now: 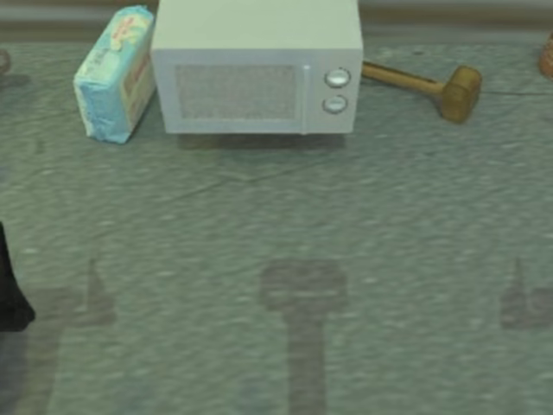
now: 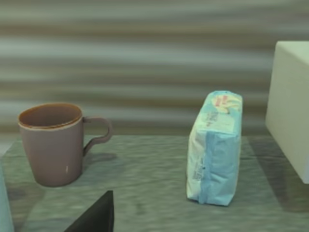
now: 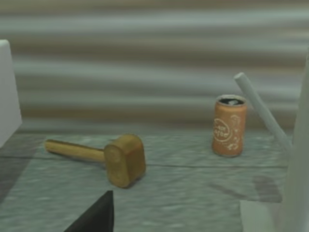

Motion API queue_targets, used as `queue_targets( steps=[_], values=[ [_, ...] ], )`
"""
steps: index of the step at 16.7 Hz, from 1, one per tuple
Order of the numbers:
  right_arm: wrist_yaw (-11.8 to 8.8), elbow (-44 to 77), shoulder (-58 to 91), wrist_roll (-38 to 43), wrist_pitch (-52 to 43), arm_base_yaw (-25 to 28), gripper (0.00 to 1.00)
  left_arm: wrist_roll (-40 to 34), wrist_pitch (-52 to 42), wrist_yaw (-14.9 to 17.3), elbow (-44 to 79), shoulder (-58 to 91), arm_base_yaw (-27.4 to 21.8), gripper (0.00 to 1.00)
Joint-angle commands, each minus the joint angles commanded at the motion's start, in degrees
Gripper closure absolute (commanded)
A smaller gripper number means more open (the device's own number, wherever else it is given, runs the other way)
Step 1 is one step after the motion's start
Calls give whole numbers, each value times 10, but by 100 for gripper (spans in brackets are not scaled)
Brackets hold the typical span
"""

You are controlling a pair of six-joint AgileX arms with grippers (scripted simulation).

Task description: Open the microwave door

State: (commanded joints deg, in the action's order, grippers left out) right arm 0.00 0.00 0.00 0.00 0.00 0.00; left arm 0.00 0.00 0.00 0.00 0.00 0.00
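1. I judge this to be the very start: the microwave door [image 1: 240, 92] sits flush with the front of the microwave [image 1: 257, 65], so it is shut and nothing has been opened.

2. The microwave stands at the far edge of the table [image 1: 276, 259], a little left of centre in the top view. Its mesh-windowed door faces the near side, and the two grey knobs [image 1: 336, 91] sit to the right of the door.

3. Neither of my grippers can be made out. Only a dark part of my left arm [image 1: 10, 298] shows at the top view's left edge, well apart from the microwave. My right arm does not appear in the top view. Each wrist view shows just a dark wedge at the frame edge, so I cannot tell whether either claw is apart or together.

4. The pale blue soft package [image 1: 114, 73] stands just beside the microwave's left side. The wooden mallet [image 1: 432, 86] lies near its right side.

5. My left wrist view also shows a brown mug [image 2: 52, 142]. My right wrist view shows an orange can [image 3: 229, 125] beyond the mallet.

6. Next, I would judge, one arm must reach to the door's free edge and swing it outward, keeping clear of the package.
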Motion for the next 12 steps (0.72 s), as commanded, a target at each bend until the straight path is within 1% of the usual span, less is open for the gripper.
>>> queue_targets(
  steps=[3,6,9,12],
  values=[
    [0,0,0,0,0,0,0,-1,-2,0,5,4,-1,0],
    [0,0,0,0,0,0,0,-14,-21,-5,54,42,-14,0],
    [0,0,0,0,0,0,0,-38,-63,-16,149,122,-39,0],
    [0,0,0,0,0,0,0,-70,-125,-32,280,237,-72,0]
  ],
)
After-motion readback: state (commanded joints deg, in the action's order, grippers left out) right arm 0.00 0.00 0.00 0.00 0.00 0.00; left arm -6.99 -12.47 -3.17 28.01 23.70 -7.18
